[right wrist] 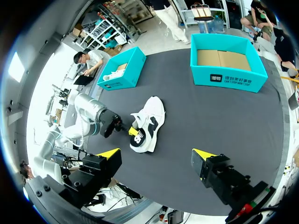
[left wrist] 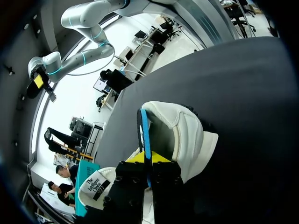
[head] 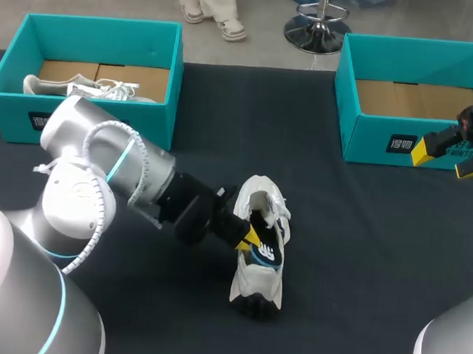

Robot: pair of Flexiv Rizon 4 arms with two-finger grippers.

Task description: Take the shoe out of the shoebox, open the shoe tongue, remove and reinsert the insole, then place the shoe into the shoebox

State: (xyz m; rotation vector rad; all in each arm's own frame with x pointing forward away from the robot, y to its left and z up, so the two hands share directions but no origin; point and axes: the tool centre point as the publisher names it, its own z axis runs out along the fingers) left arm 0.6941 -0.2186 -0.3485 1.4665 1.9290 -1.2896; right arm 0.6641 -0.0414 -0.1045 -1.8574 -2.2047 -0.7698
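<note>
Table (head: 364,238): flat, covered in black cloth.

Left shoebox (head: 100,28): teal, at the far left of the table. A second white shoe (head: 103,91) lies inside it on the cardboard floor.

Left gripper (head: 248,232): the arm comes in low from the left, and the gripper is at the opening of the shoe (head: 262,266). In the left wrist view the yellow tips are closed on the insole (left wrist: 144,128), a thin blue-edged sheet that stands on edge between the fingers and rises out of the shoe.

Shoe: white with a black N logo on its side, on the table near the middle, outside both boxes. Its long axis runs from the far side towards the robot, with the white end farther off and the dark end nearer. Toe or heel: cannot tell.

Right shoebox (head: 364,143): teal, far right, only bare cardboard showing inside.

Right gripper (head: 447,160): by the near wall of the right shoebox, well apart from the shoe. Its fingers are spread wide and hold nothing.
</note>
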